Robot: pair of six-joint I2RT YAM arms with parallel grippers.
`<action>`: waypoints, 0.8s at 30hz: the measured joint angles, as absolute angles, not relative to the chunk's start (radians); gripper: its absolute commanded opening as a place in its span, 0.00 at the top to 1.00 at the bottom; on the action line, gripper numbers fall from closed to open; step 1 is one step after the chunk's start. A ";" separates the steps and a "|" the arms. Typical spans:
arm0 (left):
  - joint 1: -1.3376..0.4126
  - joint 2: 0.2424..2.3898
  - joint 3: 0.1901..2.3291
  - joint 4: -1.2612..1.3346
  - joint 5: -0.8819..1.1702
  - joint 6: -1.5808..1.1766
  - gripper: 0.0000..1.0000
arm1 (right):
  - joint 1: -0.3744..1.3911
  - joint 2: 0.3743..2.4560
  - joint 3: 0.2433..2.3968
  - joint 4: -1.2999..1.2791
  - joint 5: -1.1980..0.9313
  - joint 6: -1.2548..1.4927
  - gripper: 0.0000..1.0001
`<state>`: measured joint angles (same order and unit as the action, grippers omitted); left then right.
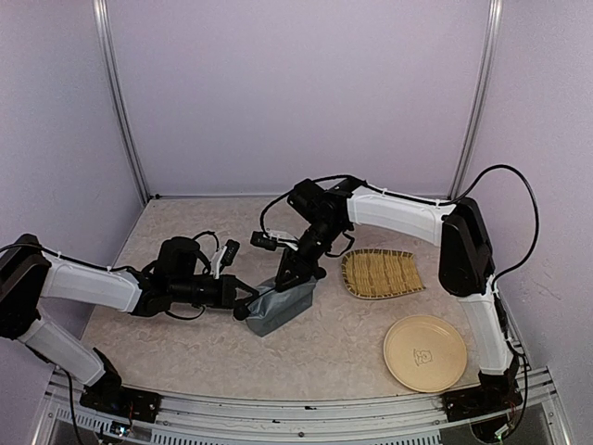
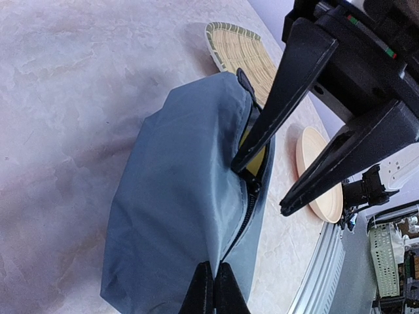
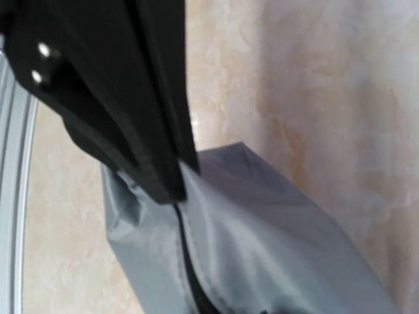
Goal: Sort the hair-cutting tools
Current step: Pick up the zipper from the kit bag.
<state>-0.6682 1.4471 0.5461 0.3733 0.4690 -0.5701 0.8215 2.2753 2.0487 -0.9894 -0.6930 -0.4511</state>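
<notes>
- Top view: no hair-cutting tools were seen. The woven tray (image 1: pixel 380 274) and plate (image 1: pixel 424 352) lay bare on the marbled counter (image 1: pixel 185 343), so sorting was judged barely begun.
- Left wrist: the soft grey-blue pouch (image 2: pixel 177 196) was pinched by the clenched left fingers (image 2: pixel 203 288). The right fingers (image 2: pixel 294 78) were spread, one inside its zip mouth.
- Right wrist: a black gripper was shown at the pouch's zip, and the tools were judged still inside.

left arm (image 1: pixel 88 283) lies low, stretched from its base at the left edge toward the middle, wrist about level. left hand (image 1: pixel 244 309) points right, its fingers (image 2: pixel 204 293) pressed together with no gap at the tips. right arm (image 1: pixel 398 215) goes up from its base, elbow high, forearm reaching left, wrist bent down. right hand (image 1: pixel 293 275) points down at the table, fingers (image 2: pixel 294 85) spread in a v. hands near each other, not touching.
</notes>
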 measured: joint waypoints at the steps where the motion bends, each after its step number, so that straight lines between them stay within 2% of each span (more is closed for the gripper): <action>1: -0.668 1.447 0.546 0.373 0.469 -0.570 0.99 | 0.822 2.277 2.047 -0.989 -0.691 -0.451 0.67; 13: -0.668 1.451 0.545 0.373 0.471 -0.570 0.99 | 0.822 2.281 2.014 -0.948 -0.656 -0.444 0.61; 16: -0.668 1.452 0.544 0.374 0.471 -0.571 0.99 | 0.822 2.281 2.013 -0.943 -0.654 -0.438 0.66; 20: -0.668 1.452 0.543 0.374 0.472 -0.571 0.99 | 0.822 2.281 2.013 -0.944 -0.682 -0.427 0.78; 24: -0.668 1.452 0.541 0.376 0.474 -0.571 0.99 | 0.818 2.284 2.013 -0.950 -0.730 -0.423 0.84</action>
<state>-0.6682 1.4517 0.5407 0.3756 0.4740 -0.5709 0.8181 2.2837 2.0132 -0.9501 -0.7296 -0.4232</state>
